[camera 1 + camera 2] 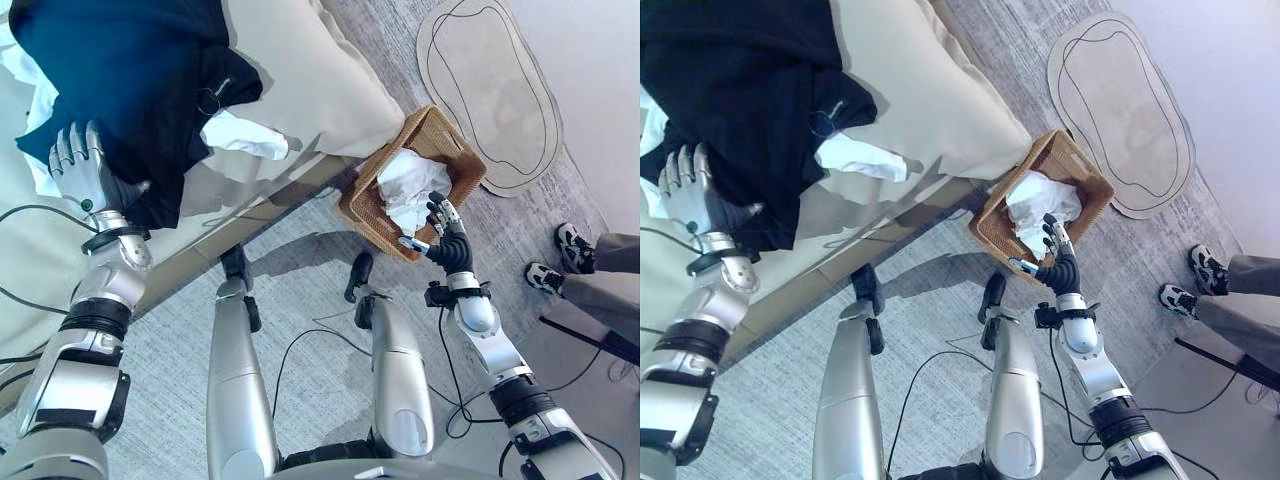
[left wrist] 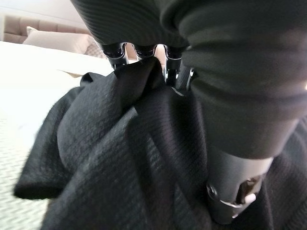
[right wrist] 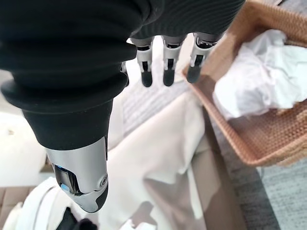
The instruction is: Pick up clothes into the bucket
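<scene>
A large black garment (image 1: 130, 70) lies spread on the bed, with a white cloth (image 1: 245, 135) showing under its edge. My left hand (image 1: 85, 165) rests on the garment's near edge, fingers straight and pressed into the black fabric (image 2: 120, 158). A brown wicker basket (image 1: 455, 150) stands on the floor beside the bed and holds a crumpled white cloth (image 1: 410, 185). My right hand (image 1: 445, 240) hovers just in front of the basket, open and holding nothing; its straight fingers (image 3: 165, 67) point past the basket's rim (image 3: 268, 139).
The bed's beige cover (image 1: 310, 80) hangs down next to the basket. An oval rug (image 1: 495, 90) lies on the grey carpet beyond it. A person's shoes (image 1: 570, 245) and trouser legs stand at the right.
</scene>
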